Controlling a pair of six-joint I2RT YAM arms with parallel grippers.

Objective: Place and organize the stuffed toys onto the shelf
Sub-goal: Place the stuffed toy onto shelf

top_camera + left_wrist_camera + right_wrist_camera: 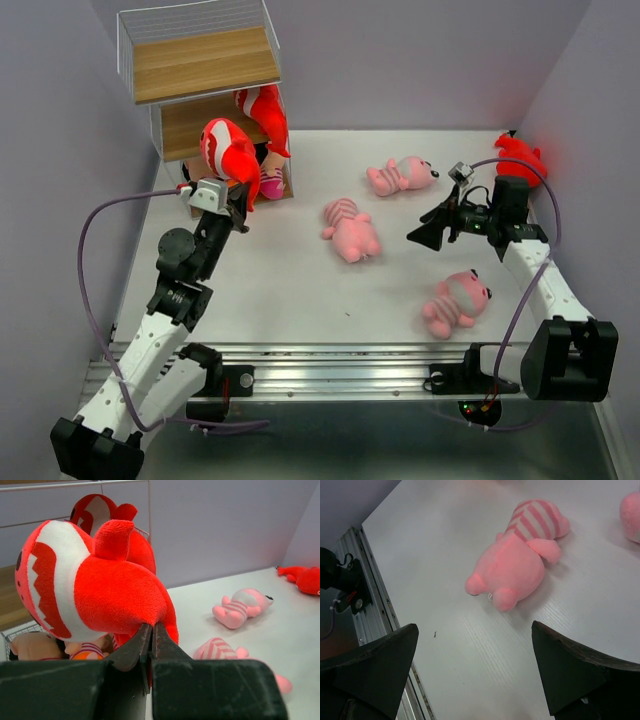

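The left fingers [132, 652] are clamped on a red shark [100, 580], held at the front edge of the shelf [205, 65], close to another shark [265, 112] inside it. The right fingers [380, 665] gape wide, gripping nothing, above open bench [280, 290] between 3 scattered pink striped animals [350, 230].

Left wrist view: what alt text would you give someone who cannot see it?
The left gripper, shut, pinches a red shark plush with white teeth close to the shelf. Beyond it, a pink striped animal lies on the white table.
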